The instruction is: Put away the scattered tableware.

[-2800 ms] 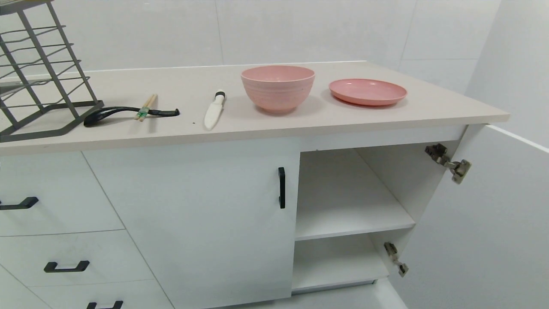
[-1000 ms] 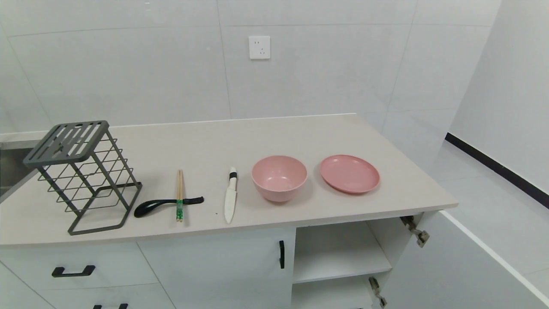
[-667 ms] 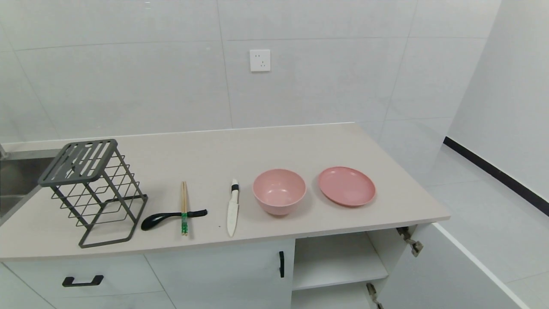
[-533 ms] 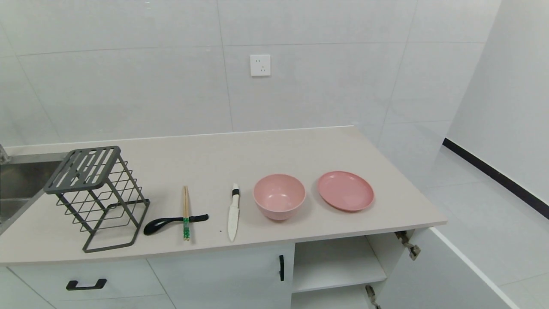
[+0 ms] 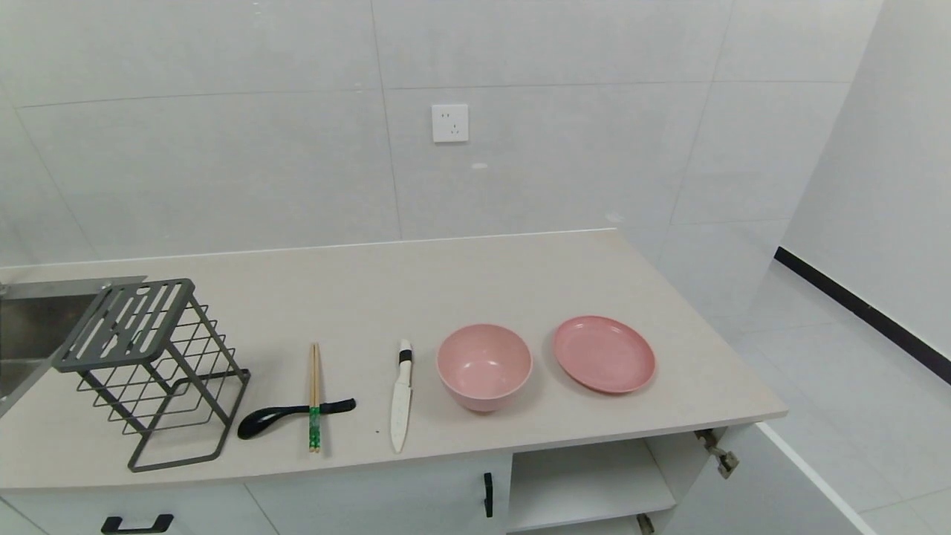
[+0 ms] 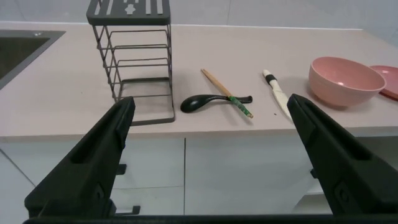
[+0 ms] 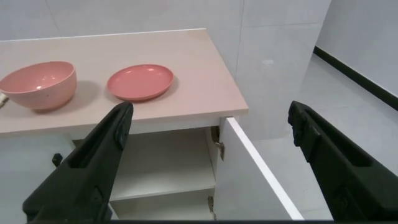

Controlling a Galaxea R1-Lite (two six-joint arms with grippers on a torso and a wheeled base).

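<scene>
Camera has risen; I now see the whole counter (image 5: 446, 290). Untouched on it: pink bowl (image 5: 484, 365), plate (image 5: 603, 353), knife (image 5: 401, 405), chopsticks (image 5: 315, 386), spoon (image 5: 282, 411). My left gripper (image 6: 211, 102) and right gripper (image 7: 211, 109) gape empty, nothing stowed yet.

Cuts the sink (image 5: 24, 321) off at the head view's left edge and the cabinet (image 5: 356, 499) and its open door (image 5: 750, 505) at the bottom; leaves a mere sliver of plate (image 6: 388, 73) at the left wrist view's edge; hides part of the spoon (image 5: 257, 425) handle under the chopsticks (image 5: 314, 386)
</scene>
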